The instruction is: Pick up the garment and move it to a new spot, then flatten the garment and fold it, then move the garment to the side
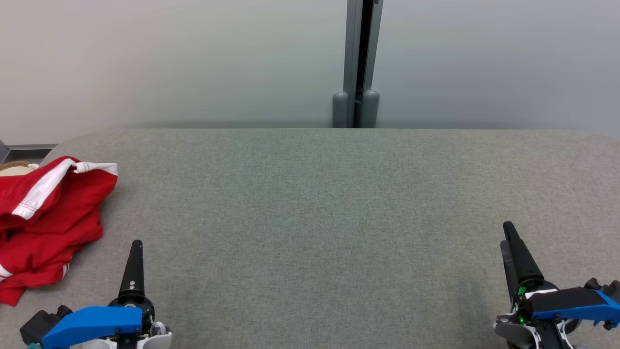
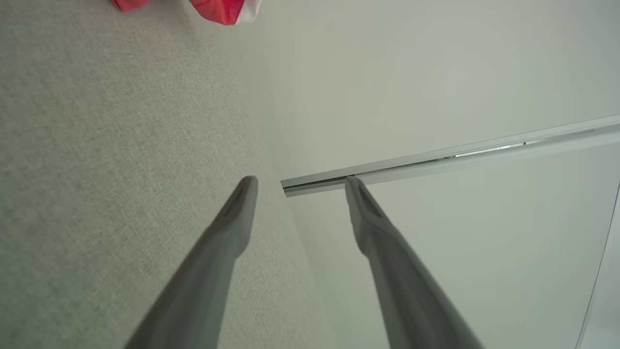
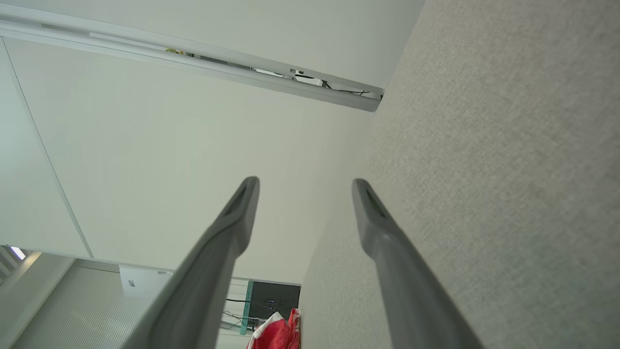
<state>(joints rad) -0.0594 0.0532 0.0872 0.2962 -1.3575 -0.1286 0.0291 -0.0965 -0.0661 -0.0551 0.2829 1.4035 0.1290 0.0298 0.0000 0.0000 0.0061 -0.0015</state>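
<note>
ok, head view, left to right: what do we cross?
garment → left gripper → post at the back → right gripper

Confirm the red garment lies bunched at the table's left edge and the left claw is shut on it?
No: the left claw is open, touching nothing, as the left wrist view shows. The red garment lies bunched at the left edge of the table.
</note>
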